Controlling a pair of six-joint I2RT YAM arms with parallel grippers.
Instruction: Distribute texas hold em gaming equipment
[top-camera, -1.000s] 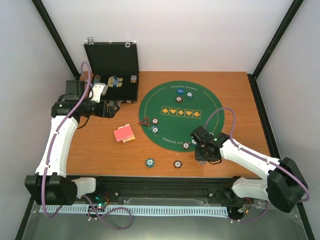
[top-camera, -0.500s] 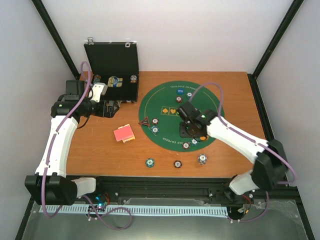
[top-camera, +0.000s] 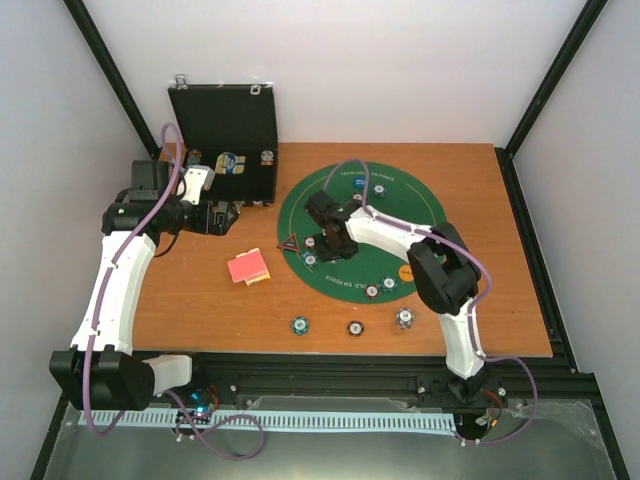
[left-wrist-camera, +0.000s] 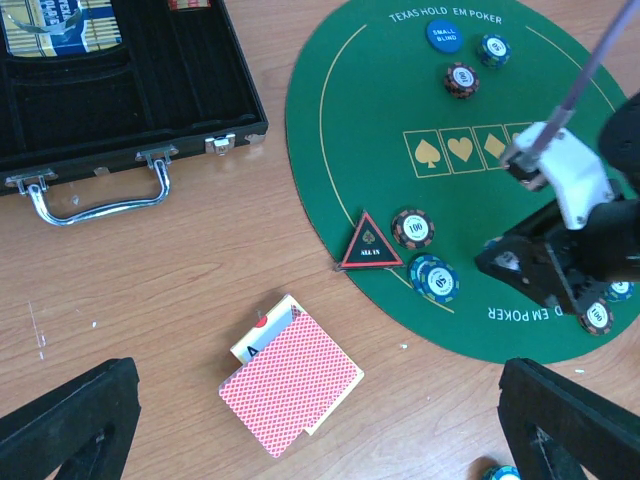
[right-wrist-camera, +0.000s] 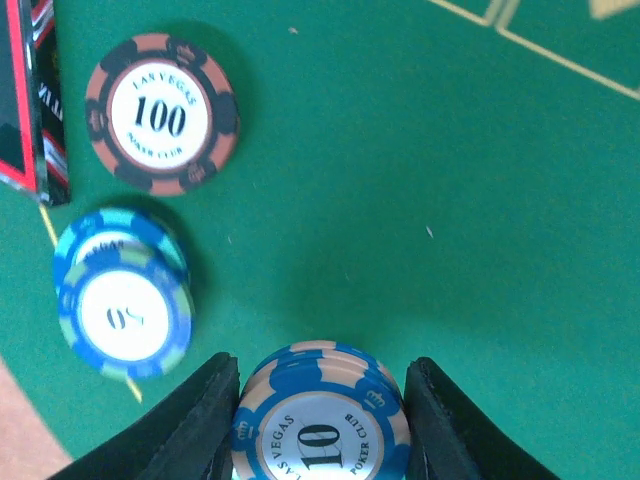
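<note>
The right gripper (right-wrist-camera: 320, 372) is clamping a small stack of blue-and-tan striped poker chips (right-wrist-camera: 320, 432) marked 10 between its two black fingers (right-wrist-camera: 205, 420). It is holding the stack low over the left part of the big round green felt mat (top-camera: 425, 215), and whether the stack is touching the felt cannot be told. Near it, a brown striped poker chip (right-wrist-camera: 162, 113) marked 100 is lying flat on the felt, and beside that a short, slightly slipped pile of blue striped chips (right-wrist-camera: 125, 312) is sitting on the mat's yellow border line. The black red-edged triangle marker (left-wrist-camera: 370, 243) is resting at the mat's left rim, just beside the brown chip. The left gripper (top-camera: 222, 216) is hovering near the open black hinged case (top-camera: 222, 120), its jaws spread wide with nothing between them. A pile of red-backed playing cards (left-wrist-camera: 290, 392) is lying on the brown wooden table (top-camera: 500, 250), off the mat to the left, with a face-up card peeking out from under it. A blue round disc (left-wrist-camera: 443, 35) and two more striped chips (left-wrist-camera: 461, 79) are sitting at the mat's far side, and an orange round disc (top-camera: 407, 271) is lying toward its near right. Two single chips (top-camera: 355, 327) and a stack of chips are sitting on the wood by the table's near edge.
</note>
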